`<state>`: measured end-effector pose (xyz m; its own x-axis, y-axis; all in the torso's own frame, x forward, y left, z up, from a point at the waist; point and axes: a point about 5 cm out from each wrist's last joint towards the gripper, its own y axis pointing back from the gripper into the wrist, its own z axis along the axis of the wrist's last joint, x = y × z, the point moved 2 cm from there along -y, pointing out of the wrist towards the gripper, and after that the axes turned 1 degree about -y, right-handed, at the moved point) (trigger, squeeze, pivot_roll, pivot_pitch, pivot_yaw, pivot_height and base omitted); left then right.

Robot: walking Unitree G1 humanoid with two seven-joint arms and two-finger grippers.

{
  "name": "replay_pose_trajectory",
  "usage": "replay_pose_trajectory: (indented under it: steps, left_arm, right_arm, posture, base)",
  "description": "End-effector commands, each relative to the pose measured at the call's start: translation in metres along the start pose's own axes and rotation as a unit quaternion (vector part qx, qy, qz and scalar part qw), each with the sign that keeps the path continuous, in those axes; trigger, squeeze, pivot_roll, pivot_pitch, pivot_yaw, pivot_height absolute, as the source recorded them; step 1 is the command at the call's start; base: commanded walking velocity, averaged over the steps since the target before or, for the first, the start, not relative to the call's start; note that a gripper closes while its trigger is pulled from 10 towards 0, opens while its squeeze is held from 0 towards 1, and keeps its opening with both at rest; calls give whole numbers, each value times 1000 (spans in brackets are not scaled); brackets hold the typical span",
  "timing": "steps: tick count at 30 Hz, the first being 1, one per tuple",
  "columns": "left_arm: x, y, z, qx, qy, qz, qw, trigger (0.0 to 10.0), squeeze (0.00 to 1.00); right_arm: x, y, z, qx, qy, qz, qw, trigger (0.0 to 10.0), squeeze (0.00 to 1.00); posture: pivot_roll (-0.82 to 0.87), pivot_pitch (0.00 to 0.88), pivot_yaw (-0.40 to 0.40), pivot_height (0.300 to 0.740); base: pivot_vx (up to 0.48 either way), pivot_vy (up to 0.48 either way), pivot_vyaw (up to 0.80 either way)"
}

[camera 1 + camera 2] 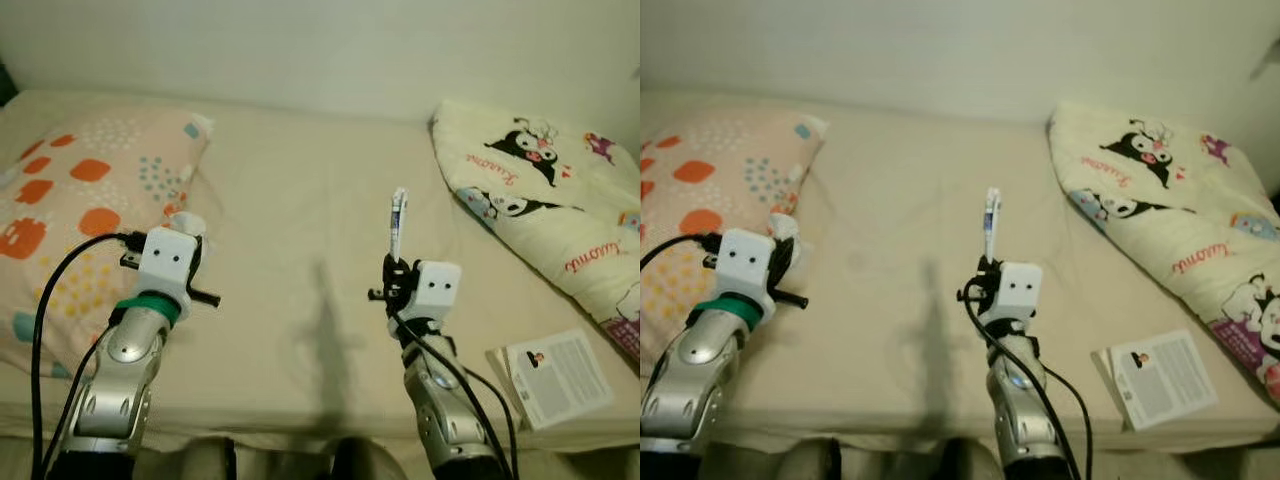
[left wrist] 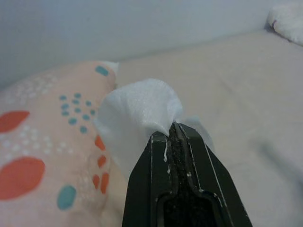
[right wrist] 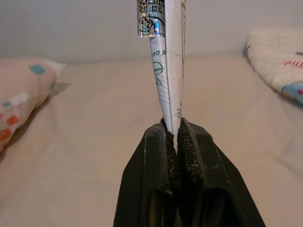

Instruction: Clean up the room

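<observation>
My left gripper (image 2: 171, 126) is shut on a crumpled white tissue (image 2: 137, 113), held above the bed beside the patterned pillow (image 1: 80, 200). From the head views the tissue (image 1: 185, 220) peeks out past the left wrist. My right gripper (image 3: 173, 126) is shut on a thin silver and white wrapper (image 3: 165, 61), which stands upright from the fingers. That wrapper (image 1: 397, 225) rises over the middle of the beige bed (image 1: 290, 200).
A folded cartoon-print blanket (image 1: 540, 200) lies at the right side of the bed. A white booklet (image 1: 555, 378) rests near the front right edge. A pale wall runs behind the bed.
</observation>
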<state>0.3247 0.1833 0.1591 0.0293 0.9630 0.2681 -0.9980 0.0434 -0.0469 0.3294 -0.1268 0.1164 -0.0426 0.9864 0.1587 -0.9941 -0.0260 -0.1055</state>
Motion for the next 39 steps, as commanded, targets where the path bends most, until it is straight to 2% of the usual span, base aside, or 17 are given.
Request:
replay_pose_trajectory:
  steps: [1,12,16,18,19,20,21,23,24,25,27,29,31,32,33,37,39]
  left_arm:
    - [-3,0,-5,7,-1,-5,1000,10000,0]
    - [-8,0,-20,46,39,10,998,10000,0]
    - [-18,6,-25,48,20,-15,999,10000,0]
    - [-32,14,-37,61,-5,-55,997,10000,0]
    - [-38,18,-48,68,-13,-73,995,10000,0]
    - [-38,18,-48,68,-13,-73,995,10000,0]
    - [-42,21,-60,79,-15,-79,994,10000,0]
    - [-43,26,-86,105,-20,-73,992,10000,0]
    - [-42,28,-93,114,-22,-70,991,10000,0]
    - [-42,28,-93,114,-22,-70,991,10000,0]
    - [-45,34,-106,131,-27,-83,988,10000,0]
    - [-50,40,-114,145,-18,-101,984,10000,0]
    - [-57,51,-127,167,-10,-129,977,10000,0]
    - [-57,51,-127,167,-10,-129,977,10000,0]
    - [-63,61,-137,185,-9,-142,972,10000,0]
    - [-69,67,-145,197,-7,-149,969,10000,0]
    - [-76,68,-150,200,-4,-151,968,10000,0]
  right_arm:
    - [-6,3,-4,8,0,-14,1000,10000,0]
    - [-7,3,-8,15,2,-24,1000,10000,0]
    - [-6,4,-15,30,-1,-22,999,10000,0]
    - [-5,7,-30,63,-18,-15,998,10000,0]
    - [-8,10,-45,91,-33,-22,995,10000,0]
    - [-8,10,-45,91,-33,-22,995,10000,0]
    - [-13,15,-62,126,-43,-30,991,10000,0]
    - [-34,28,-89,177,-29,-70,981,10000,0]
    - [-42,33,-95,188,-23,-86,978,10000,0]
    - [-42,33,-95,188,-23,-86,978,10000,0]
    - [-58,40,-102,205,-29,-119,971,10000,0]
    - [-62,44,-105,215,-24,-124,968,10000,0]
    - [-64,49,-110,228,0,-118,966,10000,0]
    - [-64,49,-110,228,0,-118,966,10000,0]
    - [-59,52,-113,233,13,-105,967,10000,0]
    - [-55,58,-120,244,15,-90,965,10000,0]
    - [-50,65,-129,266,43,-60,961,10000,0]
  posture:
    - [131,0,-40,701]
    - [133,0,-31,740]
    - [133,0,-31,740]
    - [132,0,-32,740]
    - [132,0,-32,740]
    - [132,0,-32,740]
    - [126,0,-25,740]
    - [126,0,-25,740]
    - [126,0,-25,740]
    - [126,0,-25,740]
    - [121,0,-21,740]
    - [107,0,-20,740]
    - [86,0,-10,740]
    - [86,0,-10,740]
    - [75,0,-6,740]
    - [51,0,1,740]
    - [43,0,4,740]
  base:
    - [0,0,0]
    - [0,0,0]
    - [0,0,0]
    - [0,0,0]
    - [0,0,0]
    - [0,0,0]
    - [0,0,0]
    - [0,0,0]
    - [0,0,0]
    - [0,0,0]
    - [0,0,0]
    - [0,0,0]
    - [0,0,0]
    - [0,0,0]
    - [0,0,0]
    - [0,0,0]
    - [0,0,0]
